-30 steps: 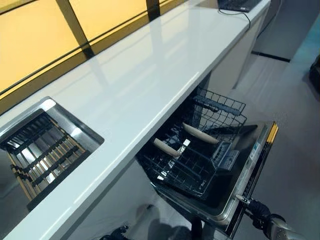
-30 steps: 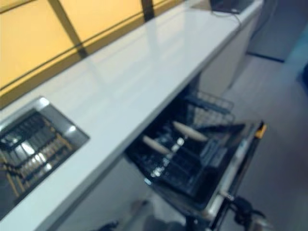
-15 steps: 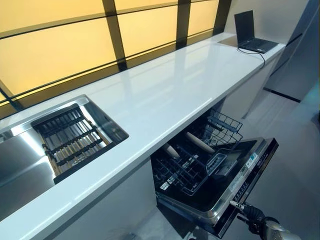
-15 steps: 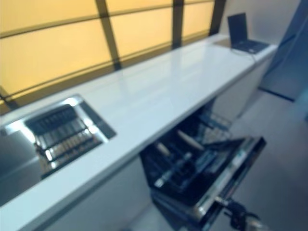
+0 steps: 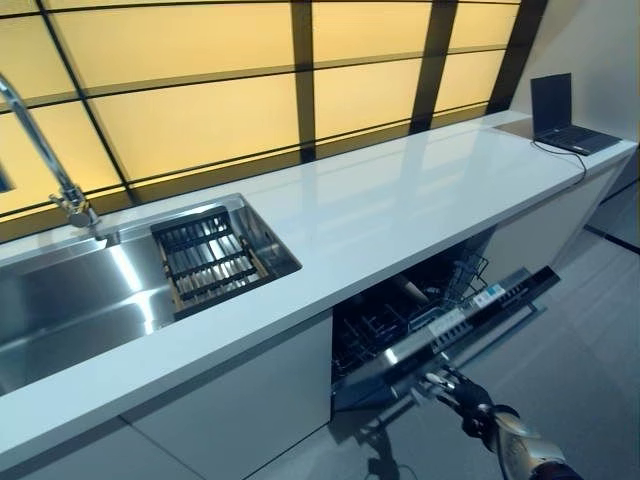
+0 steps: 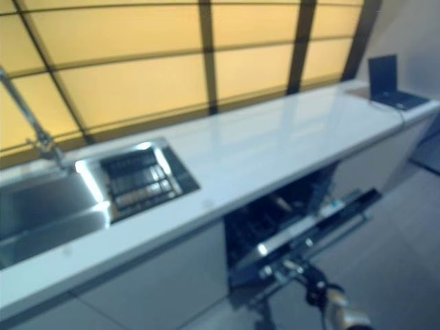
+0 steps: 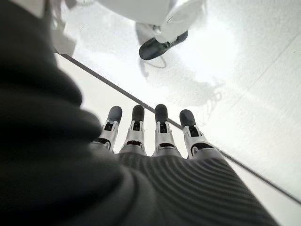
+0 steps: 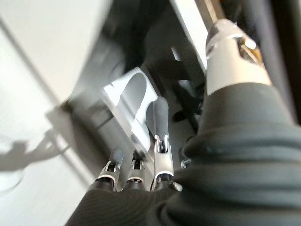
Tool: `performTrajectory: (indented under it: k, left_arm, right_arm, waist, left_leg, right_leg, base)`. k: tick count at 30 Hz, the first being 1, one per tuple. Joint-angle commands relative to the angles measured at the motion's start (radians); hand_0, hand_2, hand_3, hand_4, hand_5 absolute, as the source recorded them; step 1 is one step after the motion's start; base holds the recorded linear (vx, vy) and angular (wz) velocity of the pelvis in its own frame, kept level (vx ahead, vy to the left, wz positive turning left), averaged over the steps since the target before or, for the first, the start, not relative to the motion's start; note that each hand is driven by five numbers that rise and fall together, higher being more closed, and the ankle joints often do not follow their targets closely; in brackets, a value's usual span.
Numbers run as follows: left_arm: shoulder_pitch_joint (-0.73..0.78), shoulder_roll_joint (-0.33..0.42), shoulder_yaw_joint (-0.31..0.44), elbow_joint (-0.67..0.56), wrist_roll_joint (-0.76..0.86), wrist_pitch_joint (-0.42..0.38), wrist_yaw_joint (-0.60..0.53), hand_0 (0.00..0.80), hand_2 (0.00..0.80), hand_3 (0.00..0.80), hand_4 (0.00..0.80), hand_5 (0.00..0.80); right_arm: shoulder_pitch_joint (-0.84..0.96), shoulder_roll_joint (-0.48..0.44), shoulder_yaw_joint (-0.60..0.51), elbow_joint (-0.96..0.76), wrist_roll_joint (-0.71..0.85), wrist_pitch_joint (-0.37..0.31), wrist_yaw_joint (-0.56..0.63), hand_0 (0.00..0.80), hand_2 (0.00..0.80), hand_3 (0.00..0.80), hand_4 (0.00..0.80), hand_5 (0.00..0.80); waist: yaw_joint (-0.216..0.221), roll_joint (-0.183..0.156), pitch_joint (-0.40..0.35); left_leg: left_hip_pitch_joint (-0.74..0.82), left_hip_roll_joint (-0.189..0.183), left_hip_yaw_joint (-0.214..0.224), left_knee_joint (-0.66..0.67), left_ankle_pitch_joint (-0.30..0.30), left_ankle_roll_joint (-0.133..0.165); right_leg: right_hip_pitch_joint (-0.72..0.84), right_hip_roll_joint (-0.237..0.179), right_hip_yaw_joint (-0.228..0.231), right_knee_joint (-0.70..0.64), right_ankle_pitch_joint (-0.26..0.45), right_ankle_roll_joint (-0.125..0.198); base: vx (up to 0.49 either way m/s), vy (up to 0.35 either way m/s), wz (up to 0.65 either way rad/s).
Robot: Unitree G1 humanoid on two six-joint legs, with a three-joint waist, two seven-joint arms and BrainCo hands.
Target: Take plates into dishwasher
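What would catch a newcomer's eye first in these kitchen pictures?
First, the glowing amber window panels behind the long white counter. Next, the steel sink at the left with its dark rack. Below the counter, the right hand meets the half-open dishwasher door.

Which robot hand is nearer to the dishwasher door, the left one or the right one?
Right. The right robot hand is at the outer edge of the half-raised dishwasher door. The left robot hand shows only in its wrist view, fingers straight, above the floor.
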Motion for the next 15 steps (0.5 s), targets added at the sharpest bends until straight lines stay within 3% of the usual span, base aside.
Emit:
performTrajectory:
  k: [1,5,9,11,15]
  left_arm:
    - [-0.023,0.044,-0.045,-0.006,0.032,0.002,0.007,0.000,0.000,0.000,0.000,0.000]
    - [-0.010,0.052,-0.033,-0.009,0.044,0.000,0.007,0.000,0.000,0.000,0.000,0.000]
    - [-0.004,0.061,-0.019,-0.011,0.056,0.004,0.001,0.000,0.000,0.000,0.000,0.000]
    - [0.000,0.064,-0.014,-0.009,0.055,0.007,0.003,0.000,0.000,0.000,0.000,0.000]
    - [0.010,0.062,0.010,-0.005,0.056,0.012,0.012,0.000,0.000,0.000,0.000,0.000]
  right_arm:
    - [-0.246,0.143,0.052,-0.161,-0.011,-0.092,0.102,0.000,0.000,0.000,0.000,0.000]
    - [-0.245,0.149,0.051,-0.172,-0.007,-0.112,0.080,0.000,0.000,0.000,0.000,0.000]
    - [-0.236,0.145,0.054,-0.180,-0.052,-0.130,0.063,0.000,0.000,0.000,0.000,0.000]
    - [-0.230,0.139,0.059,-0.185,-0.126,-0.156,0.039,0.000,0.000,0.000,0.000,0.000]
    - [-0.198,0.077,0.105,-0.229,-0.453,-0.213,-0.118,0.000,0.000,0.000,0.000,0.000]
  waist:
    - [0.076,-0.049,-0.002]
    - [0.094,-0.065,-0.012]
    - [0.103,-0.080,-0.020]
    - [0.103,-0.088,-0.025]
    - [0.097,-0.111,-0.041]
  left_leg:
    - [0.003,-0.130,0.054,0.110,-0.082,0.107]
    - [0.002,-0.138,0.033,0.109,-0.088,0.117]
    - [0.001,-0.144,0.020,0.107,-0.093,0.124]
    - [0.002,-0.147,0.012,0.100,-0.092,0.129]
    - [0.013,-0.151,0.000,0.071,-0.090,0.137]
  right_leg:
    - [0.115,-0.171,0.066,0.018,0.041,0.106]
    - [0.120,-0.181,0.063,0.038,0.058,0.112]
    - [0.119,-0.187,0.067,0.055,0.078,0.117]
    - [0.113,-0.191,0.071,0.071,0.095,0.121]
    - [0.102,-0.199,0.085,0.103,0.130,0.132]
  base:
    - [0.103,0.046,0.68]
    - [0.086,0.041,0.43]
    - [0.045,0.025,0.11]
    - [0.040,0.029,0.04]
    - [0.030,0.051,0.04]
